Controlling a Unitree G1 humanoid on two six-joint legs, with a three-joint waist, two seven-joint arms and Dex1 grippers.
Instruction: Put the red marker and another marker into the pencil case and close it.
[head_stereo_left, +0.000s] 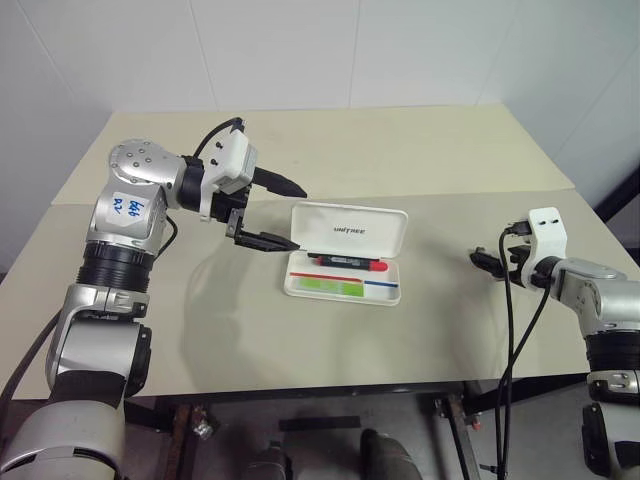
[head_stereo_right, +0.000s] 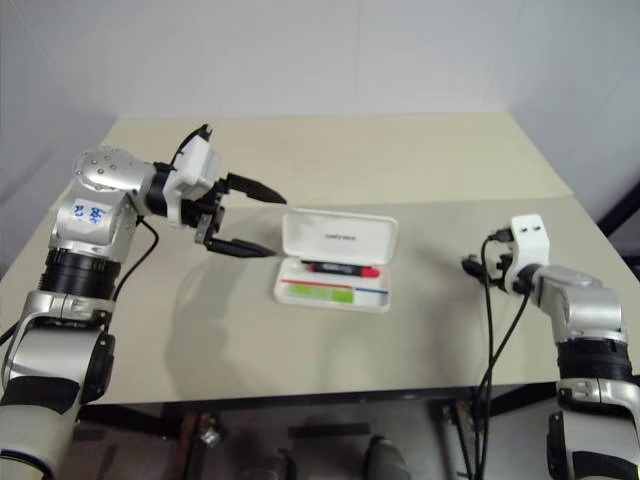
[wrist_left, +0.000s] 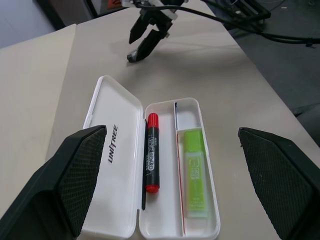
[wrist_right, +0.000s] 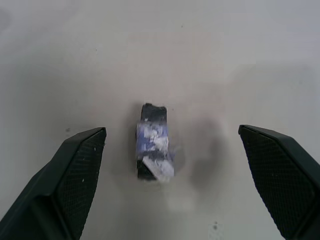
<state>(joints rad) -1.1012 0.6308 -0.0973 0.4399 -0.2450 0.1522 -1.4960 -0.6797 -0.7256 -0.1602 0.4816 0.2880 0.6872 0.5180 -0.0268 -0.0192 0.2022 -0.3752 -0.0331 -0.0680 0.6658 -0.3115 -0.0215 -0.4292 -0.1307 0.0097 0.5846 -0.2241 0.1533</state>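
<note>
Open pencil case mid-table, both grippers' fingers spread, empty, well apart.

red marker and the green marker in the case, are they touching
Apart. The left wrist view shows the red marker and the green marker in separate compartments of the pencil case, with a divider wall between them.
</note>
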